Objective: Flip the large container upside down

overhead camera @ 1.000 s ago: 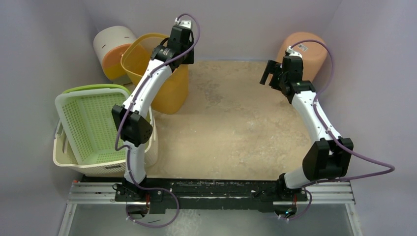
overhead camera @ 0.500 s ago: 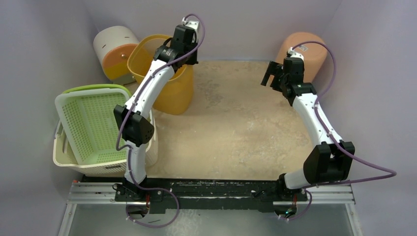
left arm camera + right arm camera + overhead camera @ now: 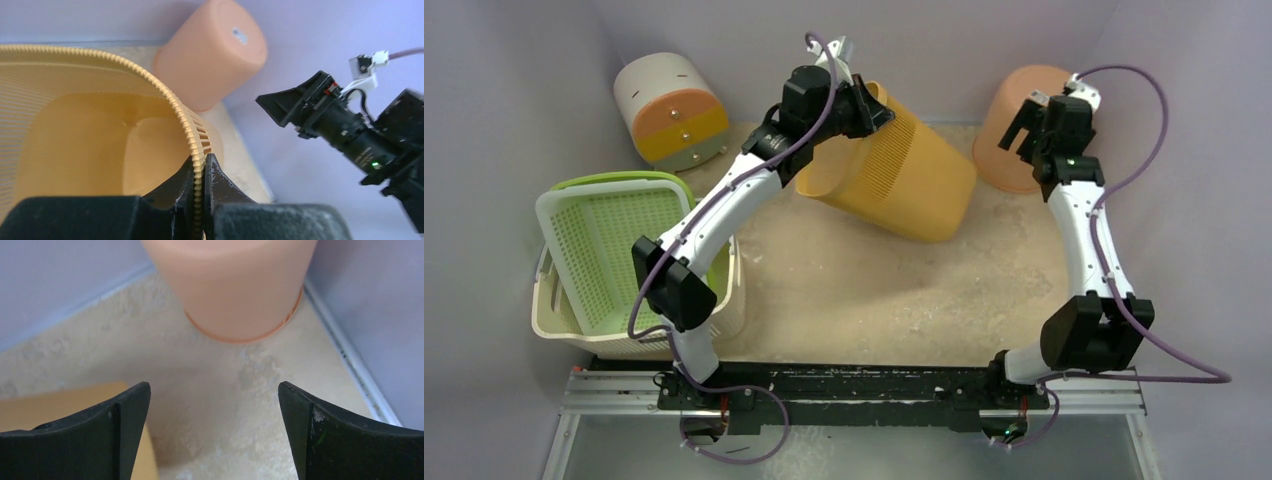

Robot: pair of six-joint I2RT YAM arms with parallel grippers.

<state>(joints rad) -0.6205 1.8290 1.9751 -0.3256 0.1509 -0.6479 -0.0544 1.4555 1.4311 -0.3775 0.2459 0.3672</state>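
- Our left hand (image 3: 200,167) is clamped on the rim of the large yellow container (image 3: 894,180).
- The container is tipped sideways at the back of the bench (image 3: 874,290).
- Our right hand (image 3: 214,395) gapes wide, empty, facing a peach bin (image 3: 235,285).

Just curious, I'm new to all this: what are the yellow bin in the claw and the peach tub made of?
The yellow bin looks like thin matte plastic: fine slats run down its wall and its rim is ribbed. The peach tub is probably plastic too: smooth, solid walls with a moulded lip.
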